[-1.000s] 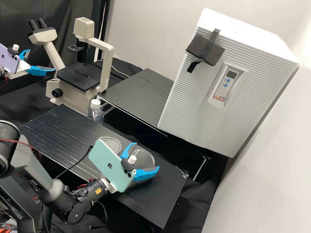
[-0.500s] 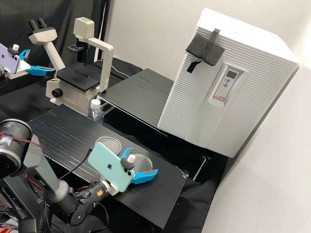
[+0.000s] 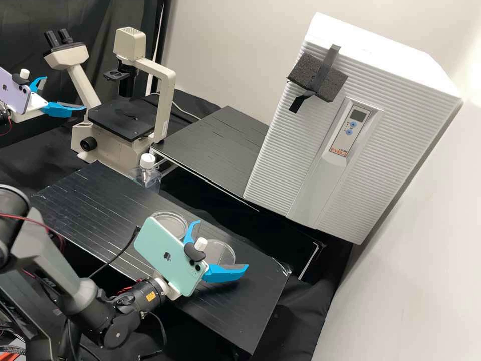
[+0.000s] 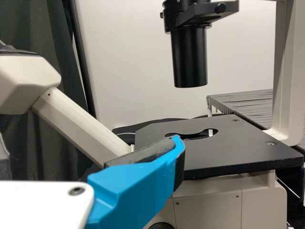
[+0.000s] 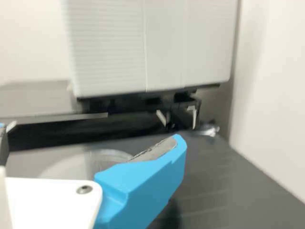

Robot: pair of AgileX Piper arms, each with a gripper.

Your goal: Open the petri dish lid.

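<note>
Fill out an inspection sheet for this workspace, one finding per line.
Surface: black board, crumpled shiny patch at one corner.
Job's things: one clear round dish by the right hand, another clear round dish beside it; cannot tell whether either has its lid on.
Clutter: white-capped bottle beside the board.
Hands: right open, grip on a dish not seen; left hand open, empty, before the microscope.
Cables: black cable from the green phone; red wires on that arm.
Surroundings: microscope, white ribbed cabinet, dark curtain.
</note>
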